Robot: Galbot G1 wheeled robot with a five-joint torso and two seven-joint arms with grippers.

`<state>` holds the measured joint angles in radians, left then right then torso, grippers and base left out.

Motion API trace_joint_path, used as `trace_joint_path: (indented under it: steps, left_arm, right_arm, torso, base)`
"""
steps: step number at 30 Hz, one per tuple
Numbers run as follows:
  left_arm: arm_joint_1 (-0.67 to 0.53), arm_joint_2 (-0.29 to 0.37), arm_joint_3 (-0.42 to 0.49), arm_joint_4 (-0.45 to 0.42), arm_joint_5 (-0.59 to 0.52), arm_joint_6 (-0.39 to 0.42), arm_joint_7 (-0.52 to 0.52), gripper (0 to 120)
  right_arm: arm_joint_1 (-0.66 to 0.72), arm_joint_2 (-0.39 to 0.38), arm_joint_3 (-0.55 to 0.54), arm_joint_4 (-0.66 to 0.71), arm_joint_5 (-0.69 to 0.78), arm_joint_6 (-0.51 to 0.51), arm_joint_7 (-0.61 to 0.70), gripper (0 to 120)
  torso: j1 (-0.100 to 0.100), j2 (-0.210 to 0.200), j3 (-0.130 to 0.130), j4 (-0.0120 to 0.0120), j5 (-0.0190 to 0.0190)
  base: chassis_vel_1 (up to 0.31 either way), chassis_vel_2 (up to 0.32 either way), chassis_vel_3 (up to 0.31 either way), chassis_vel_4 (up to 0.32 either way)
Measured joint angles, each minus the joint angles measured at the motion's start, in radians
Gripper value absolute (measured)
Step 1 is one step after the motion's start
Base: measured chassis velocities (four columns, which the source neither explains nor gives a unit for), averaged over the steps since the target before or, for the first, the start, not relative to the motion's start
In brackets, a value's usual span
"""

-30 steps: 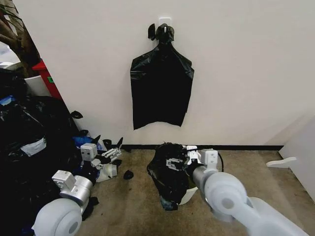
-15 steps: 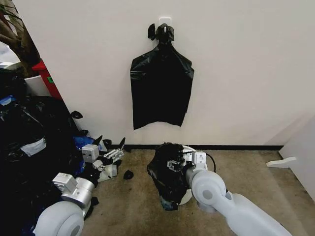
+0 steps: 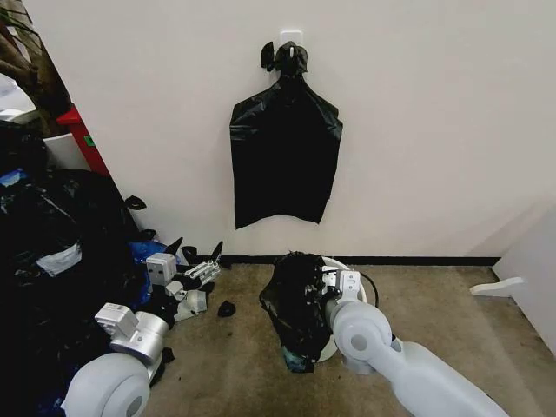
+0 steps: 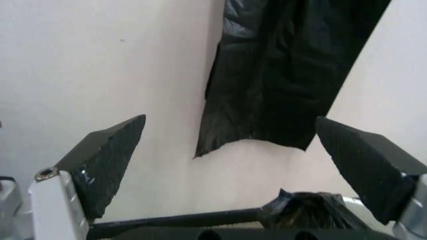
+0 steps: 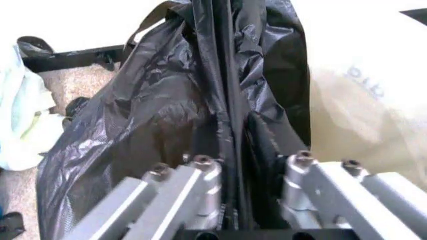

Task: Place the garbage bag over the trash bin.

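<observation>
- Beige carpet floor [image 3: 234, 365] meeting a plain white wall [image 3: 434, 130], dark baseboard [image 3: 426, 260] along the join.
- Hanging on the wall from a hook: flat bunch of black bags [image 3: 285, 161], knotted at the top; seen again in the left wrist view [image 4: 293, 75].
- At far left, piled against the wall: heap of bulging black bags [image 3: 52, 252], with a red object [image 3: 84, 135] behind it.
- On the floor near the middle, close to the baseboard: white trash bin [image 3: 334, 265], mostly covered by the garbage bag [image 3: 291, 313], glossy and crinkled, draped over its left side and hanging down to the carpet. Part of the bin's rolled rim showing at the back.
- Right gripper [image 3: 314, 287] reaching in over the bin, clamped on a bunched fold of the garbage bag [image 5: 167, 120]; in the right wrist view, fingers [image 5: 203, 175] pressed together with black plastic pinched between them, pale bin wall [image 5: 353, 115] just beside.
- Left gripper [image 3: 198, 257] held low at left, well apart from the bin, pointing toward the wall; black fingertips [image 4: 107, 155] spread wide, nothing between them.
- Small black scrap [image 3: 226, 307] lying on the carpet between the left gripper and the bin.
</observation>
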<state>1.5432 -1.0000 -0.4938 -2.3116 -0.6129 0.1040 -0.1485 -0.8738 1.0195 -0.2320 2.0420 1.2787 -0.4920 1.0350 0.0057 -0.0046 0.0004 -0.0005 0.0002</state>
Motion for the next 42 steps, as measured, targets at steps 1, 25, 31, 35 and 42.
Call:
trace_joint_path:
  steps: [1, 25, 31, 35, 42]
  left_arm:
    - [-0.003, 0.007, 0.007, 0.003, 0.000, 0.000, -0.001, 100]
    - [-0.168, 0.192, 0.250, 0.085, -0.082, 0.128, -0.050, 100]
    - [-0.266, 0.210, 0.263, 0.101, -0.135, 0.189, -0.088, 100]
    - [-0.342, 0.217, 0.297, 0.102, -0.174, 0.243, -0.116, 100]
    - [-0.503, 0.215, 0.483, 0.122, -0.224, 0.331, -0.185, 100]
  right_arm:
    - [0.000, -0.002, 0.000, 0.001, 0.000, 0.001, 0.000, 8]
    - [-0.010, -0.052, 0.054, 0.061, 0.031, 0.007, 0.002, 0]
    - [0.006, -0.041, 0.029, 0.056, 0.032, 0.003, -0.015, 0]
    - [0.017, -0.028, 0.008, 0.046, 0.031, 0.001, -0.022, 0]
    - [0.035, -0.031, -0.003, 0.040, 0.034, 0.000, -0.028, 0]
  torso:
    - [0.000, 0.000, 0.000, 0.0000, 0.0001]
    - [0.000, 0.000, 0.000, -0.0001, -0.0001]
    - [0.000, 0.000, 0.000, 0.0001, 0.0000]
    - [0.000, 0.000, 0.000, 0.0000, 0.0001]
    - [0.000, 0.000, 0.000, -0.0004, 0.0000]
  base:
    - [0.000, 0.000, 0.000, 0.000]
    - [0.000, 0.000, 0.000, 0.000]
    - [0.000, 0.000, 0.000, 0.000]
    - [0.000, 0.000, 0.000, 0.000]
    - [0.000, 0.000, 0.000, 0.000]
